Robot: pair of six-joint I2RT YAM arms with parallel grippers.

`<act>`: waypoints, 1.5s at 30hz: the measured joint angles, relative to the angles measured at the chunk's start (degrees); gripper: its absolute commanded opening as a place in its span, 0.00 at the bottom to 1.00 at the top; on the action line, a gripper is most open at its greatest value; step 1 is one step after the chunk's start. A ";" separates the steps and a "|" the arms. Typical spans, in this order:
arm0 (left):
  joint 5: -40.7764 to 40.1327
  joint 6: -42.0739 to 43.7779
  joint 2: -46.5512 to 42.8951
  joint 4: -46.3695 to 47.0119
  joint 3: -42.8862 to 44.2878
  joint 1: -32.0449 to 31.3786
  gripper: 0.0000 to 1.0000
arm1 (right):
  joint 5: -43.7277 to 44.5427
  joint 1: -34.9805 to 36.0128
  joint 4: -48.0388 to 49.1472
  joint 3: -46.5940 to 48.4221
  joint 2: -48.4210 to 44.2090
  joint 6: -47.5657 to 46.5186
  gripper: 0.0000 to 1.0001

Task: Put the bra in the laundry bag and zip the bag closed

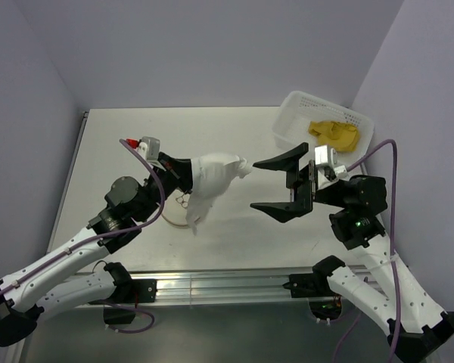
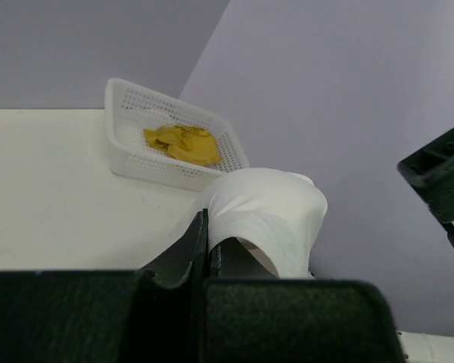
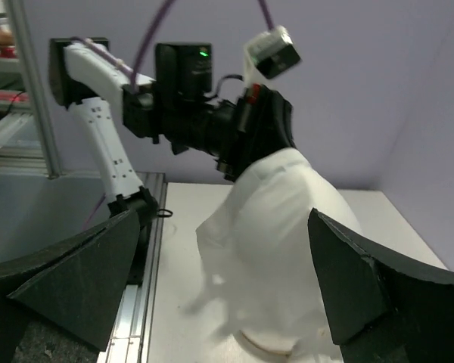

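My left gripper is shut on the cream-white mesh laundry bag and holds it lifted, the bag hanging down toward the table. The bag drapes over my left fingers in the left wrist view and fills the middle of the right wrist view. My right gripper is wide open, just right of the bag, its jaws facing it and empty. The mustard-yellow bra lies crumpled in the white basket at the far right; it also shows in the left wrist view.
The white perforated plastic basket stands at the back right corner by the wall; it also shows in the left wrist view. A metal rail runs along the table's near edge.
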 measured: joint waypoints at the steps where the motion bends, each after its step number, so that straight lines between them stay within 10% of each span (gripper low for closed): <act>1: 0.13 -0.13 -0.20 -0.07 0.00 0.00 0.00 | 1.05 -0.02 -1.25 0.02 0.07 -0.63 1.00; 18: 4.83 -6.84 -1.88 -7.41 0.13 0.00 0.00 | 13.84 3.08 -21.81 5.77 14.84 -5.27 1.00; 38: 3.08 -7.54 0.90 -10.47 1.62 0.92 0.00 | 5.20 4.76 -16.09 0.83 17.84 1.68 1.00; 45: 3.04 -7.58 1.97 -10.40 2.84 1.11 0.00 | 6.47 6.73 -14.16 -0.46 18.84 2.82 0.81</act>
